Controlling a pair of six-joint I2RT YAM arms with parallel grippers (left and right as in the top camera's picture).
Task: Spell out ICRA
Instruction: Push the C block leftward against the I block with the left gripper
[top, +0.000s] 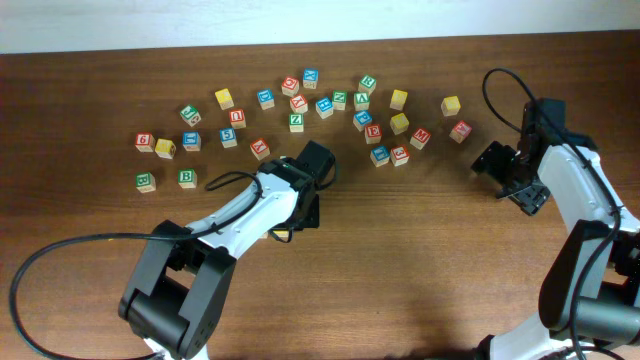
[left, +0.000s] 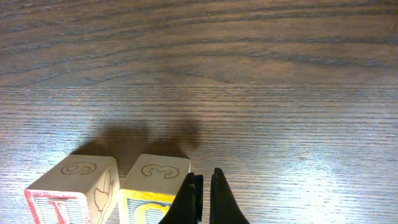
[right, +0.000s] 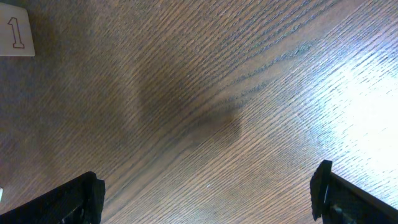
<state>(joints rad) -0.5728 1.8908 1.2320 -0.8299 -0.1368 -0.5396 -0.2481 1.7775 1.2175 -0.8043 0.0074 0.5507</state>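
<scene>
Two wooden letter blocks stand side by side on the table in the left wrist view. A red-edged block (left: 73, 190) is on the left and a yellow-edged block (left: 154, 185) showing a C is on the right. My left gripper (left: 205, 200) is shut with nothing in it, its fingers just right of the yellow-edged block. From overhead the left gripper (top: 298, 222) covers these blocks, and only a yellow corner (top: 283, 234) shows. My right gripper (top: 512, 180) stands open over bare wood at the right, and the same right gripper (right: 208, 199) has only table between its fingers.
Several loose letter blocks (top: 324, 107) lie scattered along the far side of the table, from the left to a yellow block (top: 450, 105) near the right arm. A pale block marked 1 (right: 15, 34) sits at the top left of the right wrist view.
</scene>
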